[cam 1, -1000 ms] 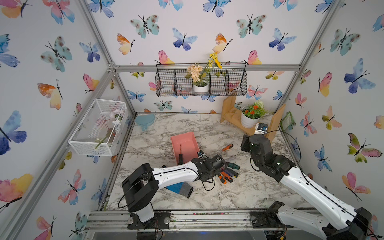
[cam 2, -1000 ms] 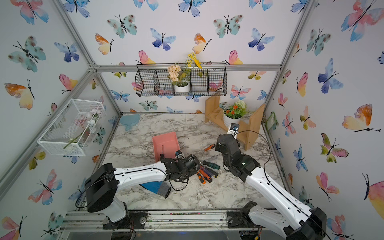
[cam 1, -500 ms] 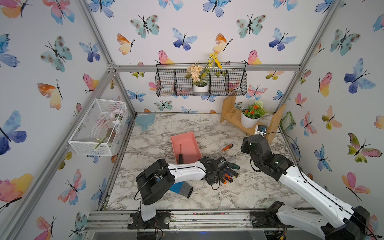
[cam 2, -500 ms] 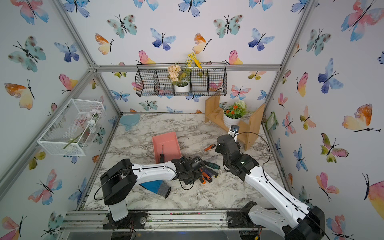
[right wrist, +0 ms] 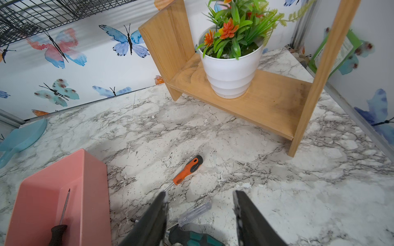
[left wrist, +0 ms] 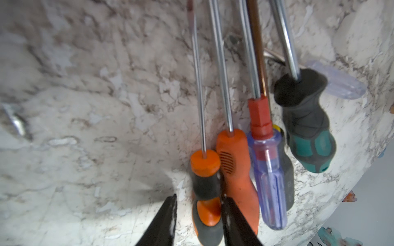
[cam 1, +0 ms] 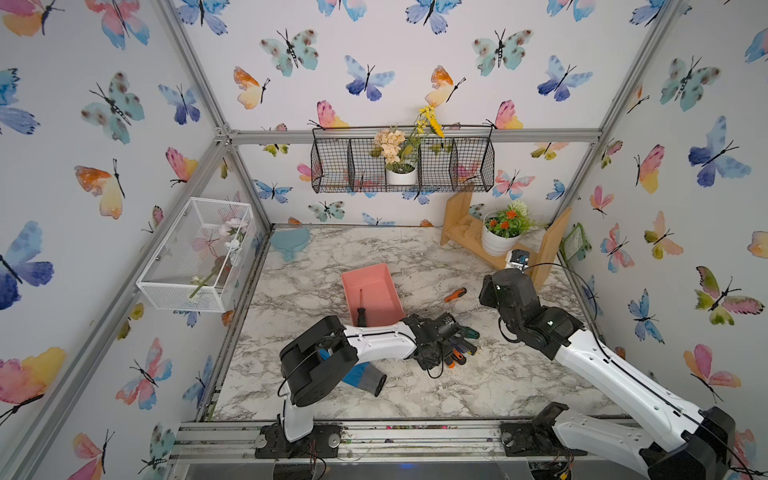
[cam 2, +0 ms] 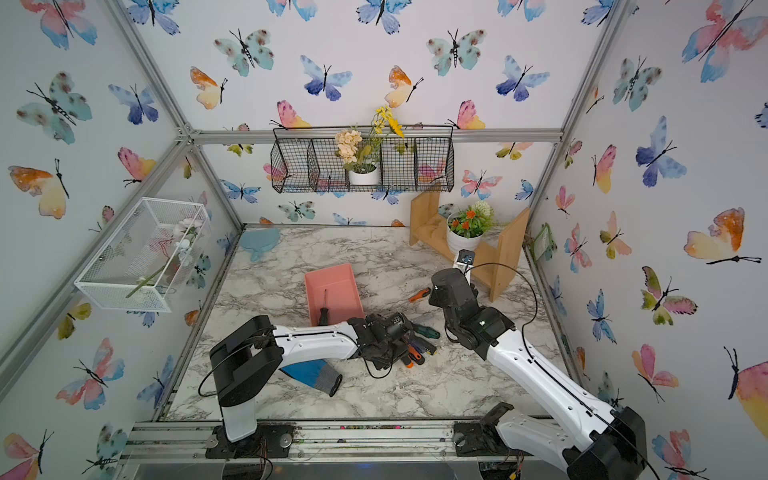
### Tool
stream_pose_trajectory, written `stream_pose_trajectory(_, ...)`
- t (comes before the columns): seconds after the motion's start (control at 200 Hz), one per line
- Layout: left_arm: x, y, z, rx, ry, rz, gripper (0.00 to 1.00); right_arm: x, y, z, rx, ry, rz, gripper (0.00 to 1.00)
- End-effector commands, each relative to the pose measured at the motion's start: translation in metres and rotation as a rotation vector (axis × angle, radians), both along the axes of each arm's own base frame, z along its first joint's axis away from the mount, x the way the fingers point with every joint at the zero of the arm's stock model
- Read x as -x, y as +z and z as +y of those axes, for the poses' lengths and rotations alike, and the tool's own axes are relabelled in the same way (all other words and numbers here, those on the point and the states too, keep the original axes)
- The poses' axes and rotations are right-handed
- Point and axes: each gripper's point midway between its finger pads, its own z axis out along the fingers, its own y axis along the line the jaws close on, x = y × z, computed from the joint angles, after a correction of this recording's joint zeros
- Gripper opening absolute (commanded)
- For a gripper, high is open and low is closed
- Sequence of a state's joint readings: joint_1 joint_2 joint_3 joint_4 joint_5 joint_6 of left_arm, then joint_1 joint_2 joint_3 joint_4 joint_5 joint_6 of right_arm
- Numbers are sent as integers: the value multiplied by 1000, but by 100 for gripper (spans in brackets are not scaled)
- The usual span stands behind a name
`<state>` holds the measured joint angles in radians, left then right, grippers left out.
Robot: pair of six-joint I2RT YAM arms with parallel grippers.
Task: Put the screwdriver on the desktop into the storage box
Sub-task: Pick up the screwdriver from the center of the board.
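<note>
Across the marbled counter [cam 1: 478, 386], which fills the floor of the cell, both arms reach in from the near edge. The left arm [cam 1: 374, 338] lies low and stretched toward the middle, while the right arm [cam 1: 602, 365] is raised on the right, I'd judge so as not to crowd the left one. On the far side of the left forearm sits the storage box [cam 1: 384, 297], open side up, with a black-handled screwdriver [cam 1: 360, 309] lying flat on its floor, so part of the job looks done. Near and right of the box lies a bunch of screwdrivers [cam 1: 461, 351], handles side by side and touching, which I take to be the reason for working from its outer edge. My left pincer [left wrist: 200, 198] is apart and straddles the orange-and-black screwdriver [left wrist: 205, 183] at the edge of the bunch. One finger [left wrist: 232, 215] is wedged between it and the all-orange handle [left wrist: 234, 161], and the other stands off with a gap, so nothing is clamped yet. My right pincer [right wrist: 199, 192] is apart and empty above bare counter, facing a lone orange screwdriver [right wrist: 188, 169] that lies by itself right of the box.
</note>
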<state>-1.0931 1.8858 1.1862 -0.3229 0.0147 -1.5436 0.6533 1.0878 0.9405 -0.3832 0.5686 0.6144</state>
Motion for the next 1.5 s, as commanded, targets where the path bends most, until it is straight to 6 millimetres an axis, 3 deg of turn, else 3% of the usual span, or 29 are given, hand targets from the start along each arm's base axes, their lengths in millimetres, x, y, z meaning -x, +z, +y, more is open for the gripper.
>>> stream_pose_trajectory(0.0, 6, -11, -3, -9, -8, 58, 39, -2, 8, 0, 15, 7, 2, 53)
stream_pose_trajectory(0.365, 6, -25, -1, -58, 4, 114, 26, -4, 3, 3, 29, 19, 18, 54)
stream_pose_trajectory(0.576, 5, -20, 2, -63, 21, 101, 19, -4, 2, 2, 35, 15, 20, 54)
stream_pose_trajectory(0.806, 9, 12, 3, -61, 39, 17, 17, -7, -2, 8, 14, 26, 26, 54)
stream_pose_trajectory(1.131, -3, 55, 26, -114, 66, -134, 17, -7, -5, 12, -19, 29, 33, 54)
stream_pose_trajectory(1.306, -31, 101, 57, -216, 74, -312, 18, -6, 1, 7, -18, 16, 17, 54)
stream_pose_trajectory(1.406, -58, 127, 90, -298, 70, -419, 20, -7, 4, 7, -9, 13, 13, 54)
stream_pose_trajectory(1.497, -82, 135, 123, -351, 41, -427, 20, -6, 6, 6, -12, 11, 10, 54)
